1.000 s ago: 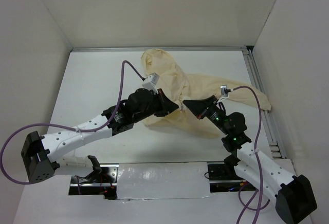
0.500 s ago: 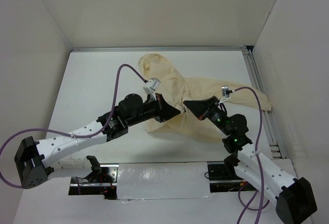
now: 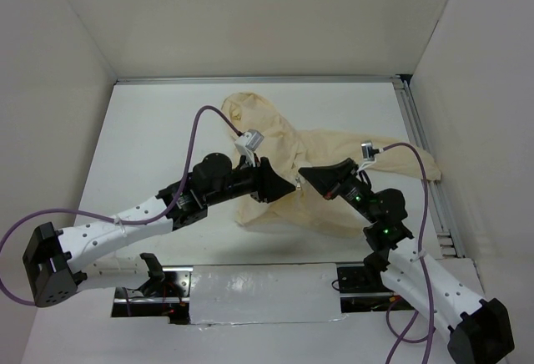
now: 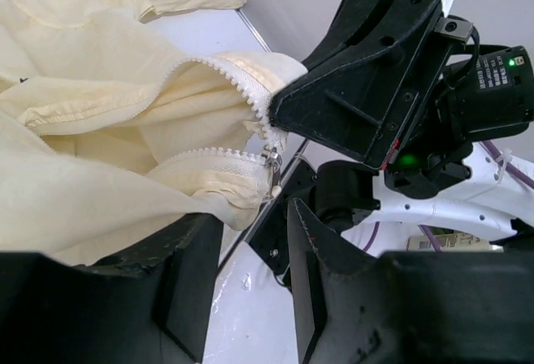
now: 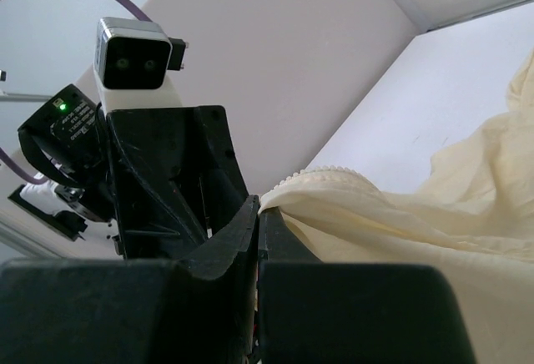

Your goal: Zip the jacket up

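The jacket [image 3: 279, 134] lies crumpled on the white table, partly lifted between the two arms. In the left wrist view the jacket [image 4: 108, 122] is open at the front, with two rows of zipper teeth [image 4: 238, 76] and a metal zipper slider [image 4: 272, 162] hanging on the lower row. My right gripper [image 3: 304, 174] is shut on the jacket's zipper edge [image 5: 334, 184]; its jaws [image 5: 259, 209] are pressed together on the fabric. My left gripper [image 3: 286, 187] faces it closely, open, with its fingertips [image 4: 310, 239] just below the slider and holding nothing.
White walls enclose the table on three sides. A metal rail [image 3: 421, 151] runs along the right edge. A foil-taped strip [image 3: 259, 293] lies between the arm bases at the near edge. One sleeve [image 3: 417, 159] reaches toward the rail.
My left arm has turned its gripper and moved it slightly nearer. The right gripper shifted slightly nearer, keeping its hold, and the jacket's hem followed.
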